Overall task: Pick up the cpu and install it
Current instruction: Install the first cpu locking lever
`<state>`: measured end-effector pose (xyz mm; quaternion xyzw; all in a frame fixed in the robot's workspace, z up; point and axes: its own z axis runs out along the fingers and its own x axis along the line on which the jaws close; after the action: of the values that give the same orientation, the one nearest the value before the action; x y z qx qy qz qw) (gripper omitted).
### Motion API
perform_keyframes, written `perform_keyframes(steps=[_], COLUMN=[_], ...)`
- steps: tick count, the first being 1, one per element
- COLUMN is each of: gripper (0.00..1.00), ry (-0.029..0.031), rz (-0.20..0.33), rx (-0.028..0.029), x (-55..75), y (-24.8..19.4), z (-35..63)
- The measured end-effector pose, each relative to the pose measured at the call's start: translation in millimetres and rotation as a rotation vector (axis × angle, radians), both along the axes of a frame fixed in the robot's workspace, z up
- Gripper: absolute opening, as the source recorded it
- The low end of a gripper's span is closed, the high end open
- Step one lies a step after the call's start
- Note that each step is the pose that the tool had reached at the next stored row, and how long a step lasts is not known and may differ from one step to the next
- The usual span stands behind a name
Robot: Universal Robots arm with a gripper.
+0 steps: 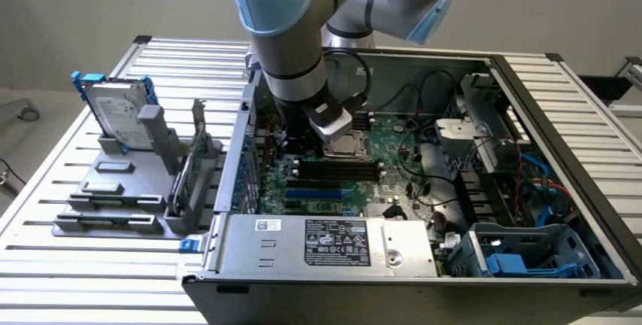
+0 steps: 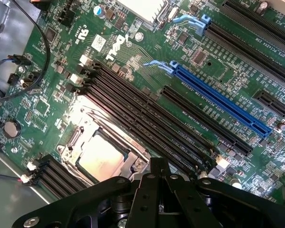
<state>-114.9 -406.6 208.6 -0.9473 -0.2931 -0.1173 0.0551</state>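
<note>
- The arm reaches down into the open computer case [image 1: 561, 189], which lies on its side on the slatted tabletop [image 1: 71, 265], and the claw [image 2: 160, 173] hangs just above the green motherboard [image 2: 133, 52], close to the socket [image 2: 102, 152].
- The claw's fingers are pressed together and hold nothing.
- The cpu [image 2: 100, 159] lies flat inside the socket's metal frame, near the middle of the board and beside the black memory slots [image 2: 147, 118]; in the exterior view it shows as a pale square [image 1: 346, 144] just to the right of the claw.
- As I judge it, the pick-up and the placing are done, and the work stands at the seating end of the install.
- Whether the chip is fully seated, or the frame latched over it, I cannot tell.
- The silver hard drive [image 1: 116, 114] stands in its blue bracket at the tabletop's far corner on the exterior view's left, well apart from the case.
</note>
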Motion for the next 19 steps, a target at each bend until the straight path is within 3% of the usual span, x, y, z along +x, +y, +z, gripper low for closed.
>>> perform_keyframes(steps=[19], gripper=[0.11], ry=[0.0000], rz=[0.000], rx=[0.0018], x=[-0.9], y=[4.6], z=[-6.7])
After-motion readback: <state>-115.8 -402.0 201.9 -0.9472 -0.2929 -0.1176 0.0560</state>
